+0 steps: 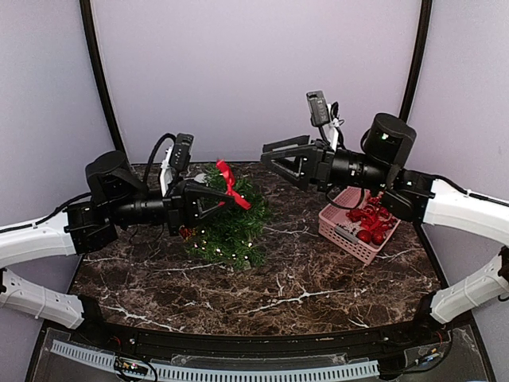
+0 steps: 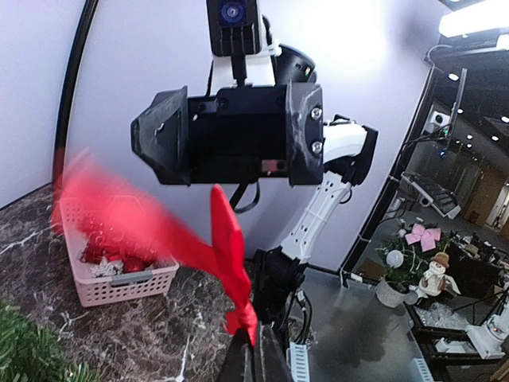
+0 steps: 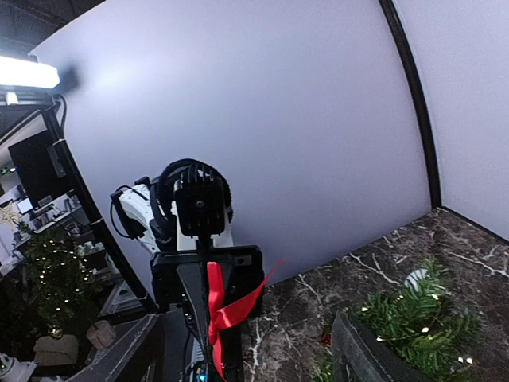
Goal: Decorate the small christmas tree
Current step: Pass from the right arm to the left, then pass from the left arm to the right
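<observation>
left gripper (image 1: 226,200) is seen clamped on a red ribbon bow (image 1: 230,185), jaws pinched together on its middle, loops and tails sticking out past the fingertips. the bow is held up in the air, well clear of the small christmas tree (image 1: 232,229), not touching the needles. right gripper (image 1: 267,153) is raised with jaws spread wide and nothing between them, pointed at the left gripper with a gap between the two. the tree is placed left of centre on the dark marble table (image 1: 318,294), tiny white lights lit. a pink plastic basket (image 1: 340,232) of red ornaments (image 1: 367,224) is set right of the tree, apart from it, under the right arm.
</observation>
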`<state>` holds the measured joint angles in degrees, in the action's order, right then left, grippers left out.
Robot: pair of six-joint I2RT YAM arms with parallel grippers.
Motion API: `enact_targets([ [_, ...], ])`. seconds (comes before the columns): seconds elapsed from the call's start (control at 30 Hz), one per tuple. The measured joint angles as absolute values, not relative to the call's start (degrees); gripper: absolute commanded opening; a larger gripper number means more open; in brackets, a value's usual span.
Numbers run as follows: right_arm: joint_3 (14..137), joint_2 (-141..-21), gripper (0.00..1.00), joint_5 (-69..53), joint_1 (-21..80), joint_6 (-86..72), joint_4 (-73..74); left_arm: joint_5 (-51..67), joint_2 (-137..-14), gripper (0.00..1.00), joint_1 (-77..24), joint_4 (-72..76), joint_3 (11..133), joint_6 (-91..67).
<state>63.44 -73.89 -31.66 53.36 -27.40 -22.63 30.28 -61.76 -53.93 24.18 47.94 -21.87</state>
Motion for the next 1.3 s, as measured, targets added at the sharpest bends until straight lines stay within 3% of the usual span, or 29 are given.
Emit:
enact_targets([
  [0.17, 66.35, -70.28, 0.76, -27.20, 52.86, -20.67, -5.65, 30.85, -62.81, 0.00, -53.91, 4.82, 54.48, -15.09],
  [0.37, 70.32, -71.85, 0.71, -29.43, 54.06, -15.25, 9.89, 36.34, -66.17, 0.00, -53.98, -11.16, 58.06, -10.07],
  [0.63, 69.89, -75.68, 0.63, -39.90, 55.81, -15.27, 11.99, 44.31, -71.26, 0.00, -55.22, -22.06, 61.71, -7.42],
  [0.87, 68.77, -80.05, 0.54, -45.58, 57.30, -15.97, 9.65, 47.59, -71.57, 0.00, -55.83, -23.22, 61.95, -7.46],
  [1.1, 67.18, -82.28, 0.31, -49.45, 58.70, -18.44, 5.56, 48.97, -71.57, 0.00, -55.90, -22.33, 61.95, -8.16],
  [1.23, 66.32, -82.35, 0.02, -50.85, 59.02, -19.57, 2.50, 49.12, -71.57, 0.00, -55.90, -21.61, 61.89, -8.47],
  [1.3, 65.93, -82.35, 0.00, -51.33, 59.07, -20.27, 1.21, 49.10, -71.57, 0.00, -55.90, -21.26, 61.84, -8.67],
])
